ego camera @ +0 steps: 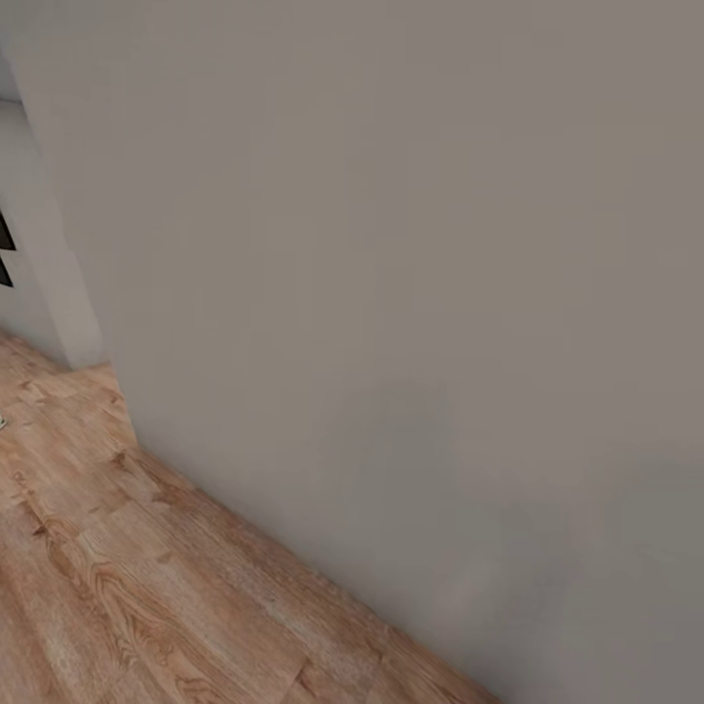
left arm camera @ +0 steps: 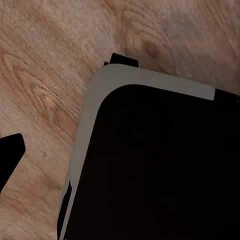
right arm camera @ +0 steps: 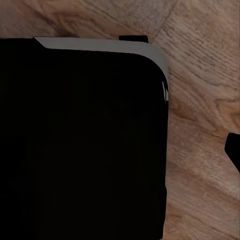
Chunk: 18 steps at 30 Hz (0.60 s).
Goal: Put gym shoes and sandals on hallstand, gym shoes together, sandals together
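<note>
A: What did the head view give you?

B: Mostly a plain grey wall (ego camera: 411, 293), close up and running aslant. The corridor floor (ego camera: 117, 587) showed as a wedge of wood-grain planks along the wall's foot. A paler wall corner (ego camera: 59, 293) stood further back. I took it the robot was on its way, facing the wall. No shoes, sandals or hallstand that I could make out, so I couldn't say where they lay.

A: And the left wrist view?

B: It looked straight down at the planks (left arm camera: 45, 75), with a black, grey-rimmed slab (left arm camera: 150, 165) that I judged to be the robot's own base. A dark tip (left arm camera: 11, 150) poked in at the frame's edge, perhaps one finger of the left hand. Open or closed, I couldn't tell. The arm seemed to hang tucked at the side, as suits driving.

A: Right wrist?

B: Much the same: the base (right arm camera: 80, 145) over planks (right arm camera: 205, 90), and a dark bit (right arm camera: 234, 150) at the edge. I couldn't tell the right hand's state either. Nothing appeared held.
</note>
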{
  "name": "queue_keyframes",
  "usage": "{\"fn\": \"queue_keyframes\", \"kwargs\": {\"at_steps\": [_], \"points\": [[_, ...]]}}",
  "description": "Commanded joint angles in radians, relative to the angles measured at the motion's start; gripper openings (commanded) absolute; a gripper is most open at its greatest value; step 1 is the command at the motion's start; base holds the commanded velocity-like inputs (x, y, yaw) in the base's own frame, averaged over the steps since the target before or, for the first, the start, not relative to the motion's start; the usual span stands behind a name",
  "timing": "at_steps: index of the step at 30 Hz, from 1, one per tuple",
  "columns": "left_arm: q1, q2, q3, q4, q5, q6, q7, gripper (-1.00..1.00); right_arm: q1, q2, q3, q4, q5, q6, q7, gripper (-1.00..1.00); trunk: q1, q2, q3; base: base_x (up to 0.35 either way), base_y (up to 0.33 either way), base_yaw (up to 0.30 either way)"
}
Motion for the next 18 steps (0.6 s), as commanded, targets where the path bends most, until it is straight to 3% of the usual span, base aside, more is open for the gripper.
{"fn": "queue_keyframes", "kwargs": {"at_steps": [1,18], "points": [[0.000,0.000,0.000,0.000,0.000,0.000,0.000,1.00,0.000,0.000,0.000,0.000,0.000,0.000,0.000,1.00,0.000,0.000,0.000,0.013,0.000,0.000],[-0.002,0.000,0.000,0.000,0.000,-0.001,0.000,1.00,-0.003,0.002,-0.002,-0.001,0.000,0.000,0.001,1.00,0.000,0.000,0.000,0.004,0.000,0.000]]}}
